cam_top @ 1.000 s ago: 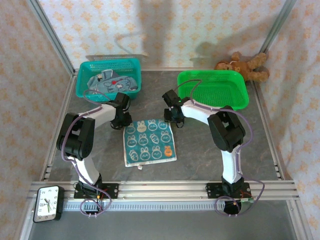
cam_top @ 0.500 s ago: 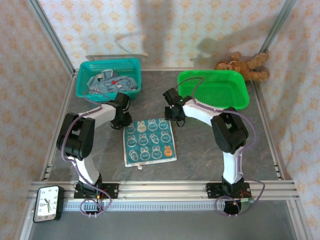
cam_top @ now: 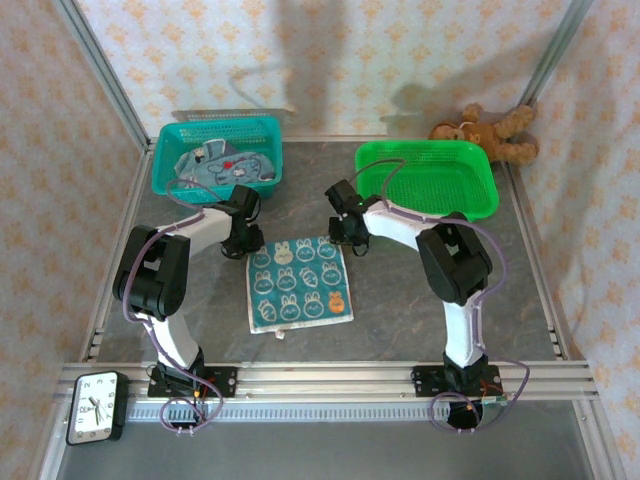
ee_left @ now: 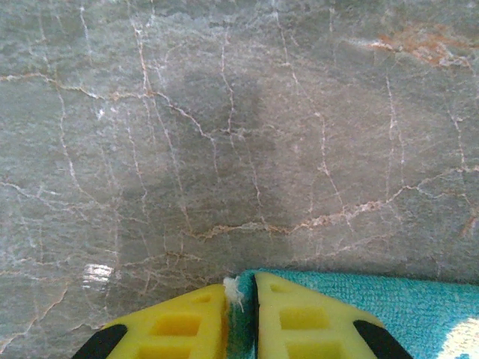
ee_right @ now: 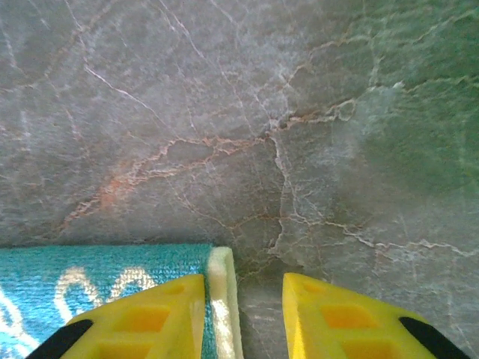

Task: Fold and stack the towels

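A teal towel [cam_top: 300, 283] printed with bunnies and carrots lies flat on the table between the arms. My left gripper [cam_top: 248, 245] stands at its far left corner; in the left wrist view this gripper [ee_left: 241, 293] is shut on the towel's teal corner [ee_left: 374, 299], with a white tuft sticking out between the yellow fingers. My right gripper [cam_top: 348, 240] stands at the far right corner. Seen from the right wrist, it [ee_right: 243, 288] is open, with the towel's white hem [ee_right: 219, 269] against the left finger and bare table by the right one. More towels [cam_top: 225, 165] lie in the teal basket.
The teal basket [cam_top: 215, 125] stands at the back left and a green basket [cam_top: 425, 147] at the back right. A brown teddy bear [cam_top: 490, 130] lies behind the green one. A clock [cam_top: 97, 407] sits off the table's near left corner.
The right arm's elbow swayed slightly right and back, and its jaws narrowed a little. The left arm and the towel stayed put.
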